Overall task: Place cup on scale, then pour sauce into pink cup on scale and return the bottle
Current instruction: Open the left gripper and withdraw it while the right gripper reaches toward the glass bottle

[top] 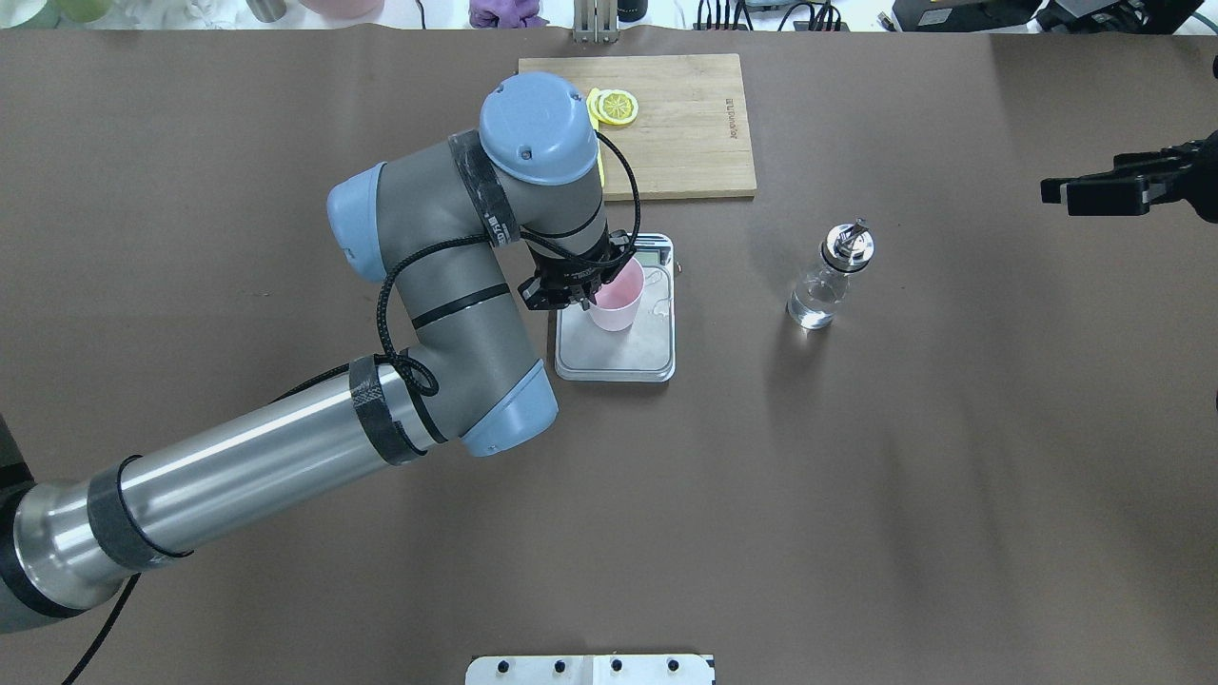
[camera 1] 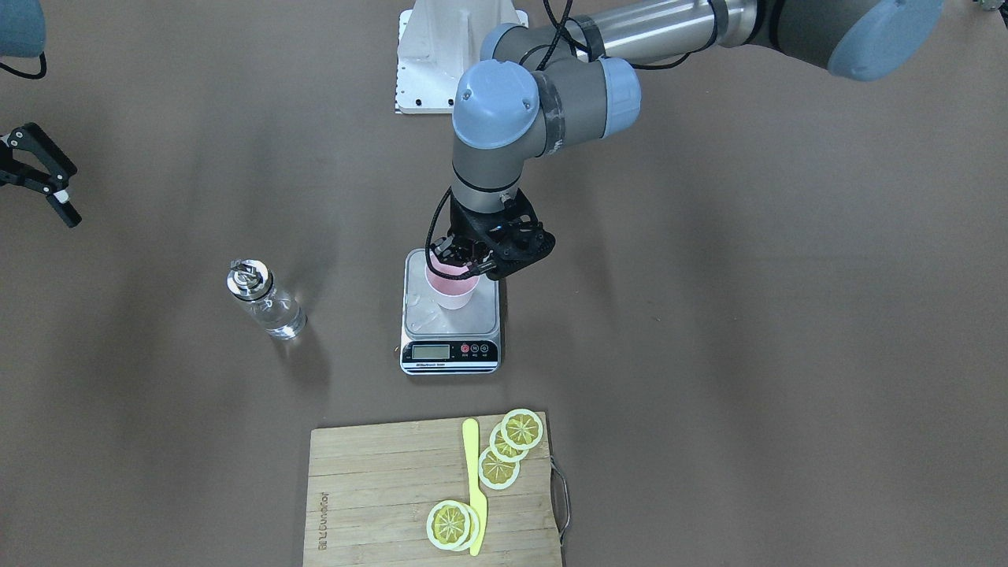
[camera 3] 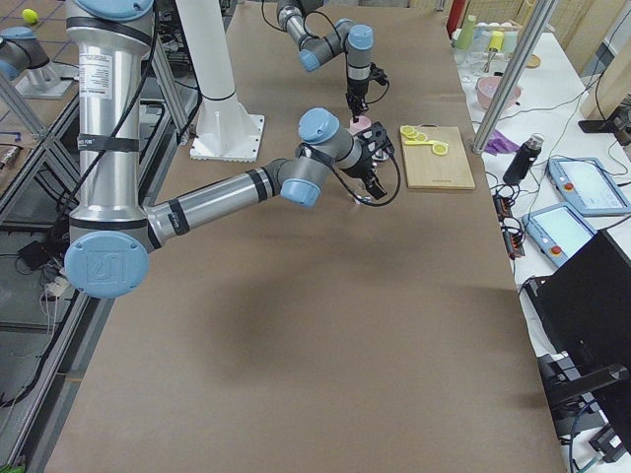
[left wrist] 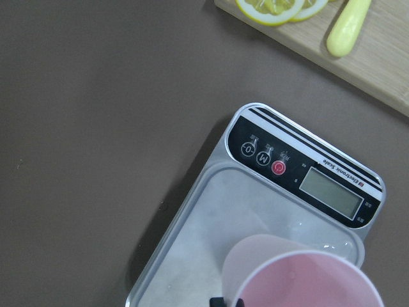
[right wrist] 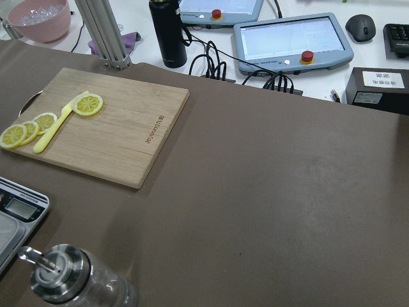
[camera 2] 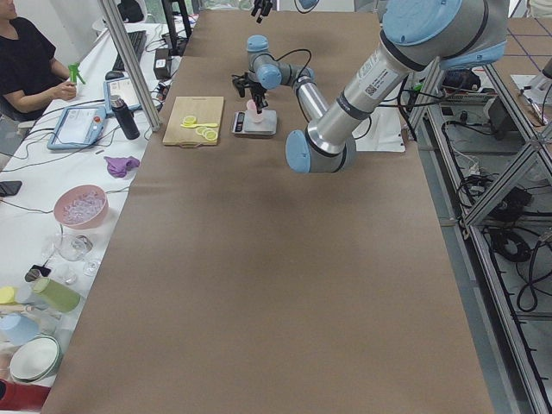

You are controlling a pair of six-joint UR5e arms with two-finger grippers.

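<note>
The pale pink cup [camera 1: 451,288] stands upright over the silver plate of the scale [camera 1: 451,323], toward its back half; I cannot tell whether its base touches the plate. My left gripper [camera 1: 471,262] is shut on the cup's rim from the robot's side. In the overhead view the cup [top: 615,299] is at the scale's [top: 618,357] display end. The left wrist view shows the cup [left wrist: 300,276] low over the scale [left wrist: 307,174]. The clear glass bottle [top: 826,282] with silver spout stands alone to the right, its clear sauce low inside. My right gripper [camera 1: 67,197] is open, empty and far from it.
A bamboo cutting board [camera 1: 394,488] with several lemon slices [camera 1: 512,445] and a yellow knife [camera 1: 475,488] lies beyond the scale. The right wrist view shows the bottle's cap [right wrist: 54,274] below and the board [right wrist: 121,134] beyond. Operators' consoles stand off the table's edge.
</note>
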